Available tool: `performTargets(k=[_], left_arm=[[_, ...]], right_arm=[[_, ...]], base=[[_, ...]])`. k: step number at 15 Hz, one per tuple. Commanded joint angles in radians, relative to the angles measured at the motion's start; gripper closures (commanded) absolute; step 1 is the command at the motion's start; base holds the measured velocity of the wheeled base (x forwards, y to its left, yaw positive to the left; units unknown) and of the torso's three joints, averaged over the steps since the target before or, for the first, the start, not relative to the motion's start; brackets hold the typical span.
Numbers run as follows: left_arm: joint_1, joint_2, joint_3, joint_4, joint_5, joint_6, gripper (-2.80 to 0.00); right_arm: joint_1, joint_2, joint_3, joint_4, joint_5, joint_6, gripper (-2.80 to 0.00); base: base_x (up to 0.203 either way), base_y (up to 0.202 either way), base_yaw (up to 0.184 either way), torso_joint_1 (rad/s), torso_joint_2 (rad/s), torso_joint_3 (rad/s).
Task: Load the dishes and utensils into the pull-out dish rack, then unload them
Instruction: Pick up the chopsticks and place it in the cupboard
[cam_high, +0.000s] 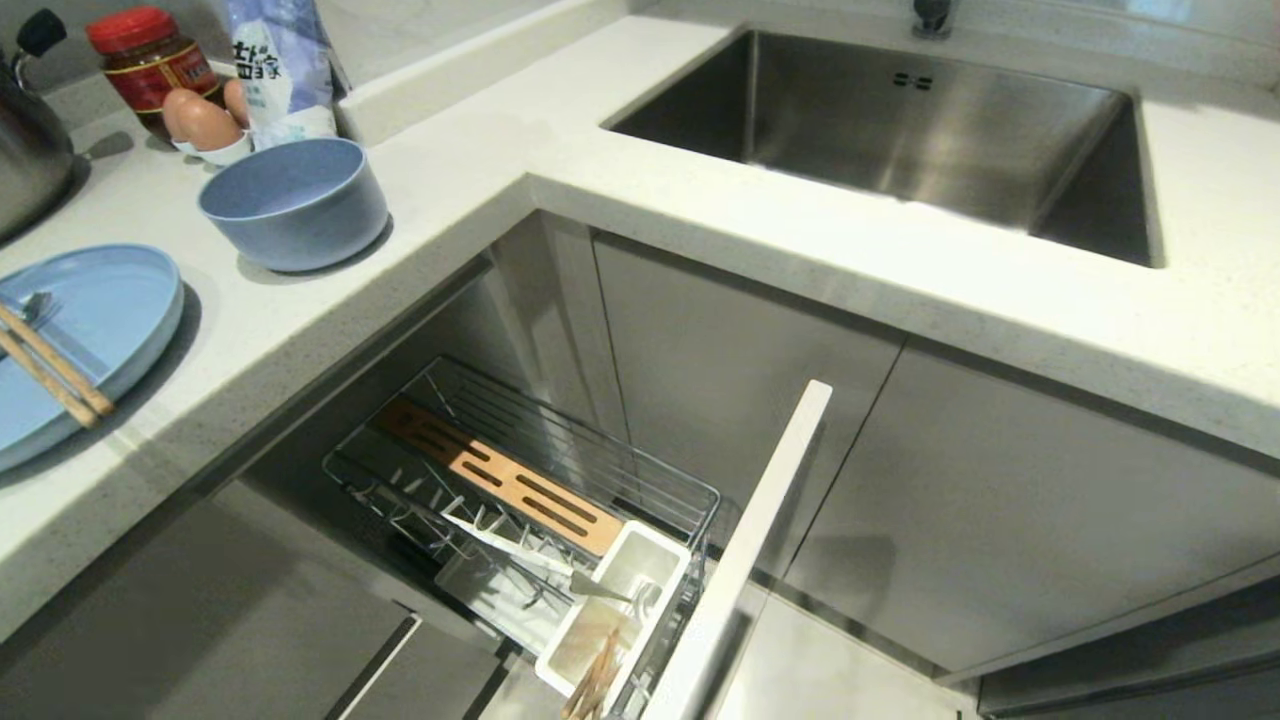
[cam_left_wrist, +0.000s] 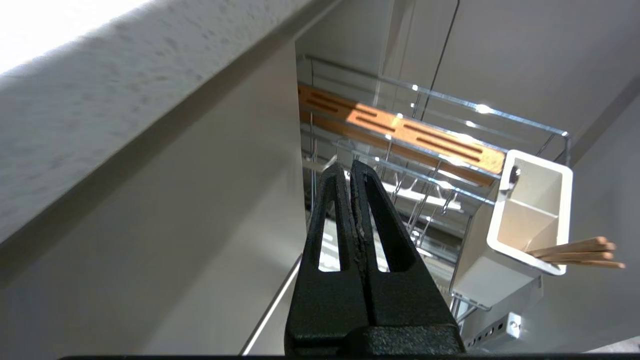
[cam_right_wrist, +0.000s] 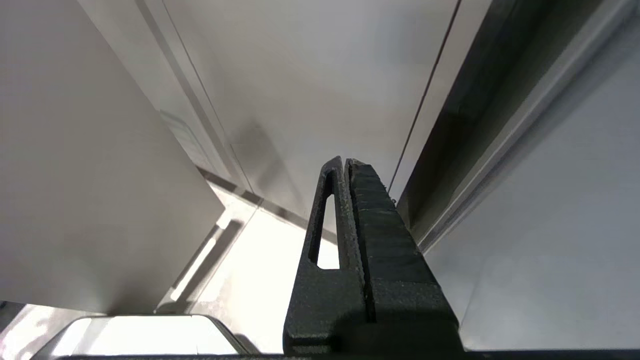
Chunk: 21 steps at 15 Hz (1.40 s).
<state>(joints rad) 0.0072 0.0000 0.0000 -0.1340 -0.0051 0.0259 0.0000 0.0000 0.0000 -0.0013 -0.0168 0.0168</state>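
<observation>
Head view suggests starting with the plate (cam_high: 95, 310) beside the bowl (cam_high: 293, 203) on the countertop (cam_high: 440, 190), seating it upright in the pulled-out dish rack (cam_high: 520, 480), whose cutlery box (cam_high: 615, 610) holds chopsticks (cam_left_wrist: 580, 251), while left gripper (cam_left_wrist: 350, 170) and right gripper (cam_right_wrist: 345, 165) hang pinched shut, empty.

Both the left claw (cam_left_wrist: 350, 167) and the right claw (cam_right_wrist: 345, 162) are matte black with a rough, grainy surface, each finger a tapering wedge, all but the right claw's right finger pierced by a long narrow slot, widening back from the tips into a solid black base.
</observation>
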Motion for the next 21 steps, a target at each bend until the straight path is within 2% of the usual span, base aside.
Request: performTargets(k=[1,8,11,12,14,17,19,21], left_arm=[[0.0,0.002,0.04,-0.001,0.001,0.0,0.0],[0.0,0.002,0.04,0.001,0.004,-0.006,0.0],[0.0,0.002,0.038,-0.008,-0.017,0.011,0.0],[0.0,0.002,0.002,-0.01,-0.026,0.012,0.0],[0.0,0.006,-0.16,0.02,-0.048,0.013,0.0],[0.001,0.066,-0.486,0.181,-0.099,0.017,0.0],[0.006,0.197,-0.741,0.27,-0.124,0.018,0.0],[0.025,0.395,-0.974,0.312,-0.138,0.018,0.0]], right_arm=[[0.0,0.0,0.0,0.0,0.0,0.0,0.0],[0.0,0.0,0.0,0.0,0.0,0.0,0.0],[0.0,0.0,0.0,0.0,0.0,0.0,0.0],[0.0,0.0,0.001,0.0,0.0,0.0,0.0],[0.0,0.0,0.0,0.0,0.0,0.0,0.0],[0.0,0.0,0.002,0.0,0.0,0.0,0.0],[0.0,0.0,0.0,0.0,0.0,0.0,0.0],[0.0,0.0,0.0,0.0,0.0,0.0,0.0]], base=[[0.0,0.0,0.0,0.003,0.0,-0.194],[0.0,0.0,0.0,0.003,0.0,-0.106],[0.0,0.0,0.0,0.0,0.0,0.0],[0.0,0.0,0.0,0.0,0.0,0.0],[0.0,0.0,0.0,0.0,0.0,0.0],[0.0,0.0,0.0,0.0,0.0,0.0],[0.0,0.0,0.0,0.0,0.0,0.0],[0.0,0.0,0.0,0.0,0.0,0.0]])
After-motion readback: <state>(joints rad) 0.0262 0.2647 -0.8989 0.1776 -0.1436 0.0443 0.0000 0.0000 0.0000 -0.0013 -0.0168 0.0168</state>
